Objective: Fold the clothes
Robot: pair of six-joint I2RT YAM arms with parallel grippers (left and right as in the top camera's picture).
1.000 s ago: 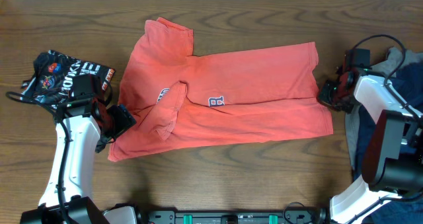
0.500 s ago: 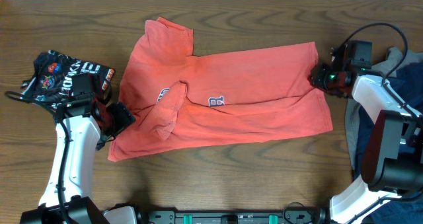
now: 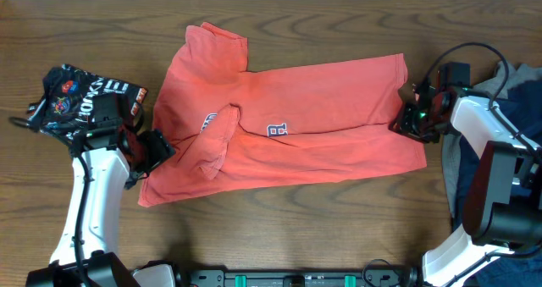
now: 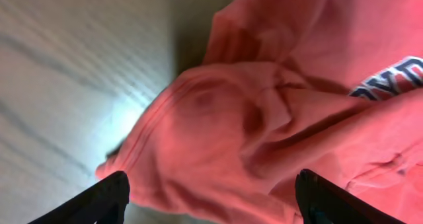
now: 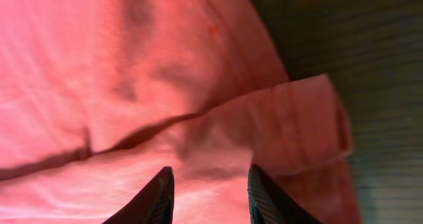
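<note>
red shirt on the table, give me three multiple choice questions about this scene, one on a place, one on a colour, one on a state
1. Where does the dark printed garment lie relative to the red shirt?
A) on top of it
B) to its left
C) to its right

2. What colour is the print on the shirt?
A) yellow
B) green
C) navy and white

3. How is the left gripper?
A) open over the shirt's corner
B) shut on a sleeve
C) out of view

Answers:
1. B, the overhead view shows it off the shirt's left side.
2. C, the letters are navy edged in white.
3. A, the left wrist view shows its fingers wide apart with cloth below.
</note>
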